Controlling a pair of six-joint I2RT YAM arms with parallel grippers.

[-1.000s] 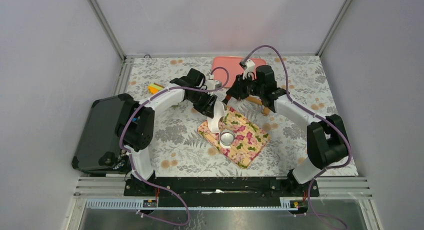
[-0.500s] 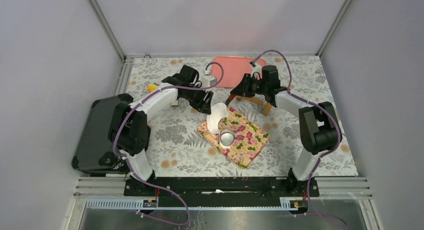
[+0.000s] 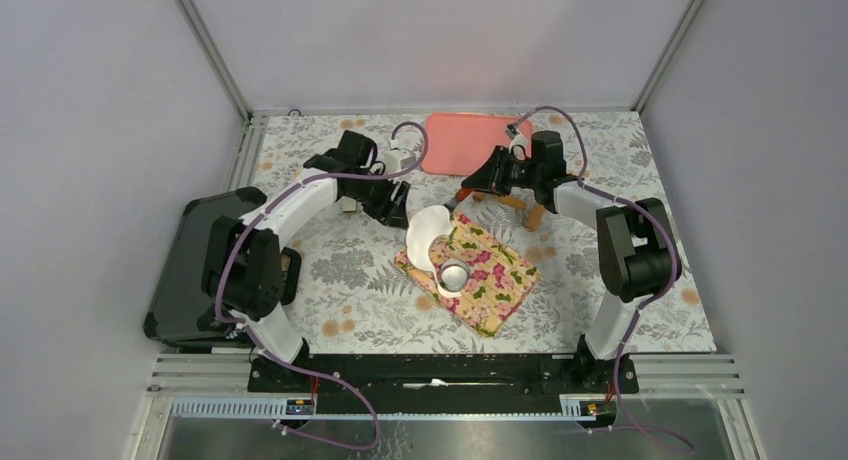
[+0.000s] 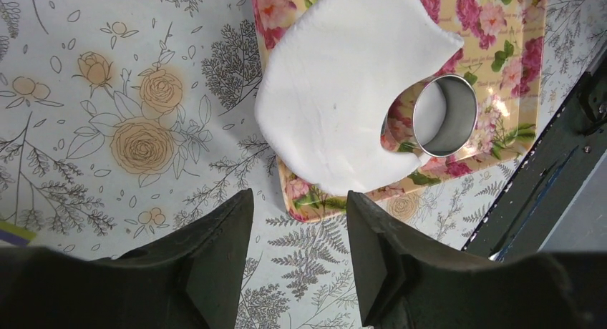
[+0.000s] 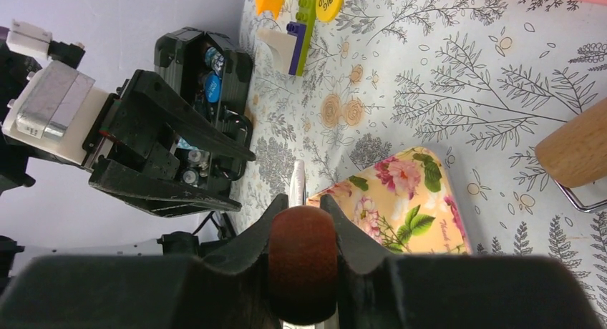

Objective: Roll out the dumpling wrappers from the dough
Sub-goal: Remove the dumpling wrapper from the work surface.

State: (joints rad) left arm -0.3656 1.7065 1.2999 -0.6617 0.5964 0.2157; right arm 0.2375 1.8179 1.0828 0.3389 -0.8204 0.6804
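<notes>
The dough [image 3: 428, 236] is a thin white sheet with a round notch, held up in the air above the far left corner of the floral board [image 3: 495, 280]. In the left wrist view the dough [image 4: 336, 107] hangs in the air, with the metal ring [image 4: 447, 114] seen in its notch. No separate dumpling wrapper shows, and I cannot tell what is inside the ring [image 3: 453, 275]. My left gripper [image 3: 393, 210] [image 4: 299, 207] is open and empty, just off the sheet's left edge. My right gripper [image 3: 478, 188] [image 5: 302, 207] is shut on a dark brown rounded wooden handle, behind the board.
A pink tray [image 3: 470, 140] lies at the back centre. A black box [image 3: 195, 270] sits at the left edge. Coloured toy blocks [image 5: 300, 14] stand on the cloth far left. A light wooden piece on a wire stand [image 5: 576, 154] is right of the board.
The left gripper let go of the dough and drew back to the left, opening wider. The sheet, held up on edge before, is still held up above the board's corner. The right gripper shifted slightly back.
</notes>
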